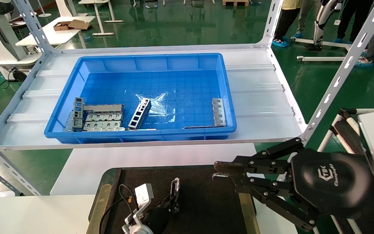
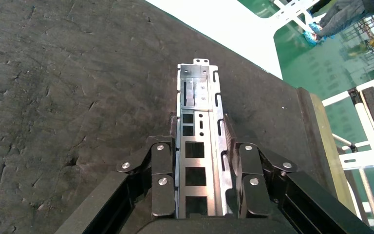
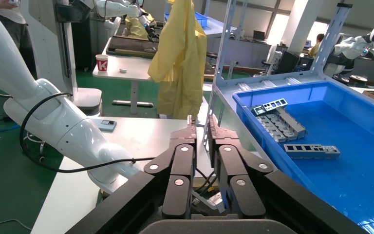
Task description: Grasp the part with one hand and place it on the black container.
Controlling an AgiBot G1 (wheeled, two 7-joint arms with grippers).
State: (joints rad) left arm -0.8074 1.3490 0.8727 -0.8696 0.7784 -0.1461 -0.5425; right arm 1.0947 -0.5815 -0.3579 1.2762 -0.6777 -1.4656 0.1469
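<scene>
L gripper (image 2: 202, 161), black linkage type: fingers (image 2: 161, 168) clamped on both side walls of the long narrow grey metal trough-shaped part (image 2: 199, 122). Part's long axis runs straight out from btwn the fingers, far end w/ small cut-outs poking ahead. It hangs close over the matte textured floor of the wide dark brown-black shallow tray (image 2: 53, 97); touching or just above, can't tell. So next move looks like lower & release. R gripper (image 1: 226, 174) hovers nearby over the tray's right edge, fingers nearly closed on nothing, idle. Big blue plastic bin (image 1: 76, 68) on the shelf behind holds other grey pieces.
</scene>
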